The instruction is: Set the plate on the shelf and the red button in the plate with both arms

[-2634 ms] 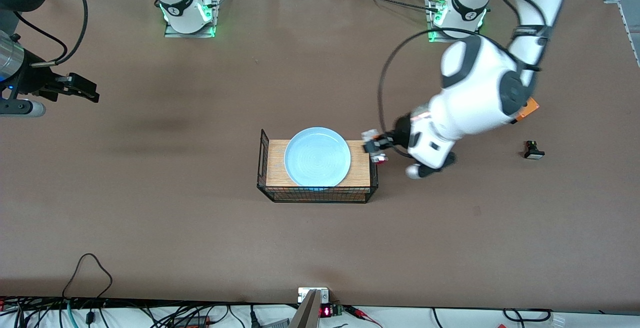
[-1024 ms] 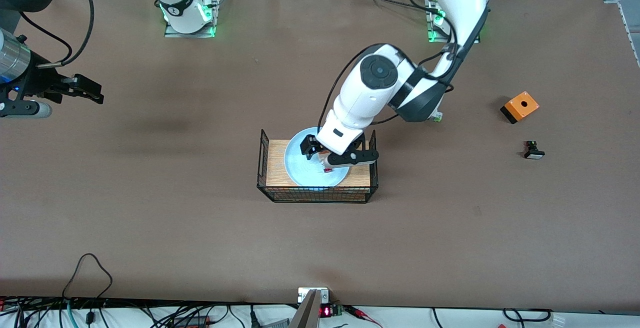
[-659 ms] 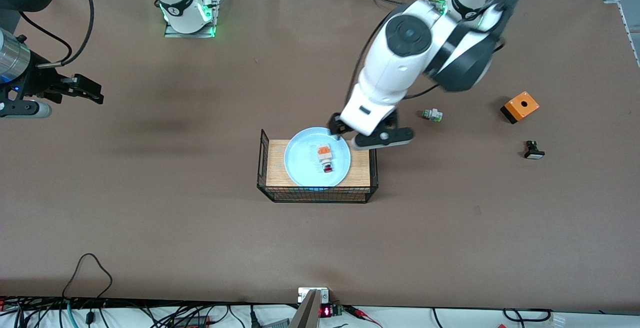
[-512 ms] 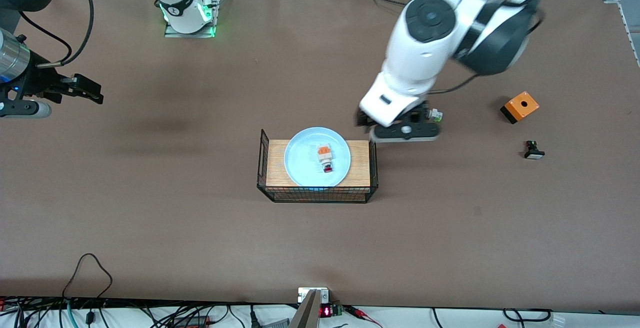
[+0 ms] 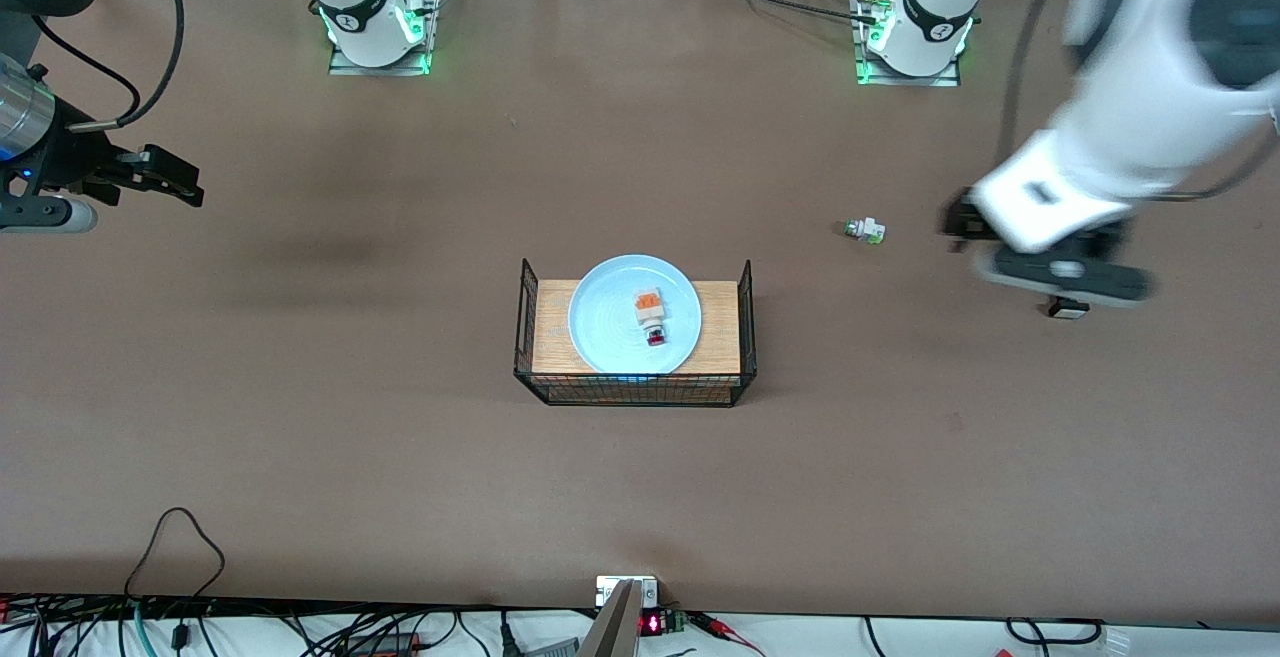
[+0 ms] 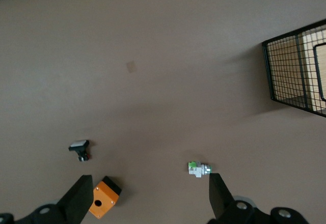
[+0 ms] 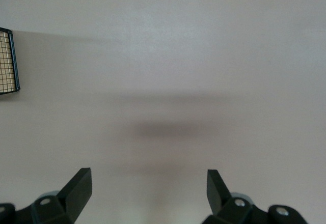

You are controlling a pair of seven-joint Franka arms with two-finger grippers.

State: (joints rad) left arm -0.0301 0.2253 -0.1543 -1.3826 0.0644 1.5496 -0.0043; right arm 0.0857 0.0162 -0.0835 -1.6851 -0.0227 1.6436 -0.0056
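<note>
The pale blue plate (image 5: 603,309) lies on a wooden board in a black wire basket (image 5: 634,395) at the middle of the table. The red button (image 5: 651,316) lies on its side on the plate, with its dark red tip toward the front camera. My left gripper (image 5: 958,224) is open and empty, up over the table toward the left arm's end. In the left wrist view the left gripper (image 6: 148,193) hangs above an orange box (image 6: 102,197). My right gripper (image 5: 165,187) is open and empty and waits at the right arm's end; the right wrist view shows the right gripper (image 7: 147,183) over bare table.
A white green-tipped part (image 5: 864,230) lies between the basket and the left gripper, also in the left wrist view (image 6: 198,169). A black white-capped part (image 5: 1067,309) lies under the left hand, also in the left wrist view (image 6: 80,149). Basket corners show in both wrist views (image 6: 290,71) (image 7: 7,61).
My left gripper carried the red button over the plate, let it go there, and swung away open toward the left arm's end. The right arm has not moved.
</note>
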